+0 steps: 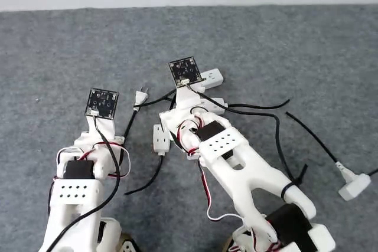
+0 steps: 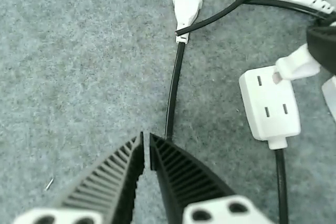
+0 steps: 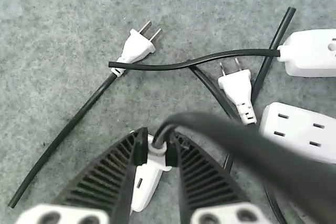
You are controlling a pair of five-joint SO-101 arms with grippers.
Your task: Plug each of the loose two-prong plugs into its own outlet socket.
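Clamping a small white moulded plug body [image 3: 155, 148] by its neck, the right gripper [image 3: 156, 140] has its ribbed black jaws tight on it. It sits right over one end of a white rectangular two-socket outlet block [image 2: 270, 103]; can't tell if the prongs are seated. Over on the other side the left gripper [image 2: 146, 139] hovers low over the grey felt-like table cover [image 1: 59, 45], jaws shut, nothing in them. Ahead of it a loose white two-prong plug [image 2: 187, 6] lies flat, prongs pointing away, and its black cord runs back to just beside the jaw tips. Obstruction: a thin black cord [image 3: 236, 53] lies across that plug's neck and leads into a white outlet socket [image 3: 310, 51]. Next, a second white two-prong plug [image 3: 239, 90] lies between the first plug and a further white outlet block with slot pairs [image 3: 299, 135], close to that block, black cords crossing beside it. Near the right wrist camera a thick blurred black cable [image 3: 252, 145] cuts across in front of that area. Far out on the right side of the table, a white angled cord end [image 1: 354, 186] on black cord lies well apart from the rest.
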